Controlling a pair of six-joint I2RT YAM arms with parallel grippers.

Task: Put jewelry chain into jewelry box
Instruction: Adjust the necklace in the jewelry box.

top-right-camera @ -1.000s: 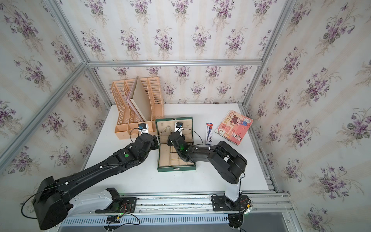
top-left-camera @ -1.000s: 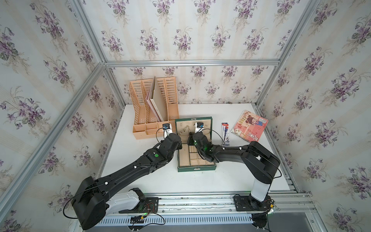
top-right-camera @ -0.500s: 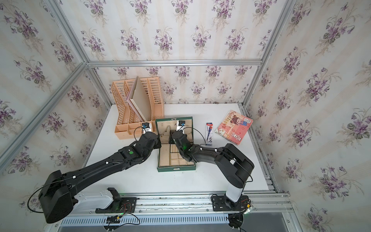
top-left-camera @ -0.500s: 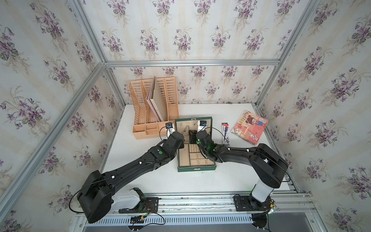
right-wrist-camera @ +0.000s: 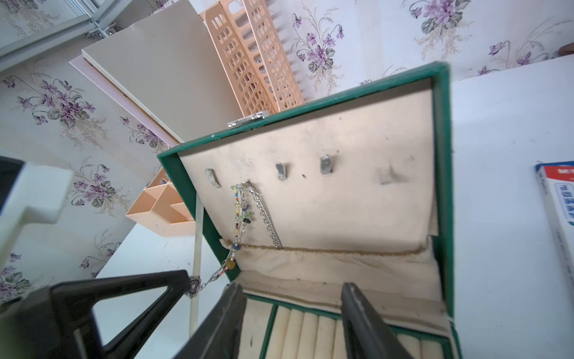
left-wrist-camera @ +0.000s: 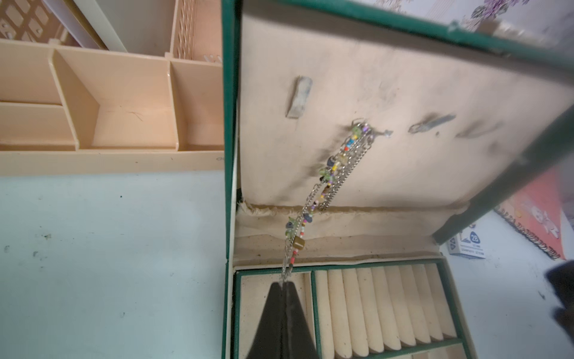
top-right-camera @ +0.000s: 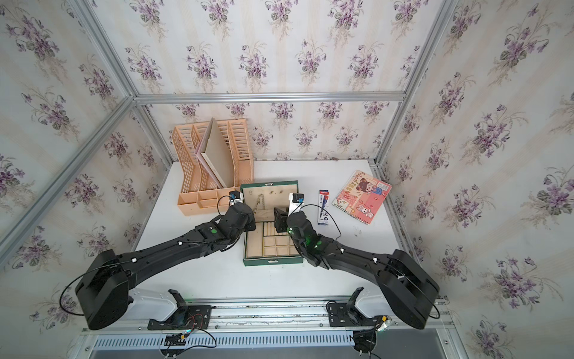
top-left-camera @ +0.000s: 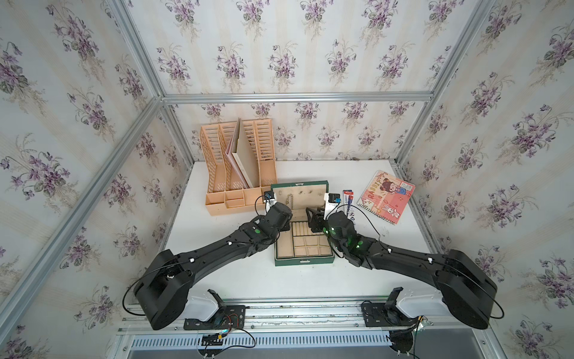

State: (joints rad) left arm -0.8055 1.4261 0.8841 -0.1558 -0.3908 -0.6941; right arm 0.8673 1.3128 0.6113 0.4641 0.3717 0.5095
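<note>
Because the organizer (top-left-camera: 217,199) stands just beside the box (top-left-camera: 302,263) on the left, there is little room that way up by the lid (right-wrist-camera: 341,202). Nearer the front, the table (top-left-camera: 248,279) lies bare. The left gripper (left-wrist-camera: 284,287) is pinched tight on the low end of the chain (left-wrist-camera: 334,174), about above the long end compartment (left-wrist-camera: 251,295) inside the box's left wall. The chain is looped over a hook in the upright lid, its beaded strand drawn slantwise down to the fingers. To my eye the job now is to give slack: move in toward the lid, sink low over that compartment, then let go, so the end drops inside the wall rather than over it. A pull away might tug the lid or unhook the loop. The right gripper (right-wrist-camera: 292,289) hangs above the ring rolls (left-wrist-camera: 382,304), jaws apart and empty, close enough to mind. Beyond it a carton (top-left-camera: 348,203) and a notebook (top-left-camera: 386,197) lie on the table, apart from the box.
</note>
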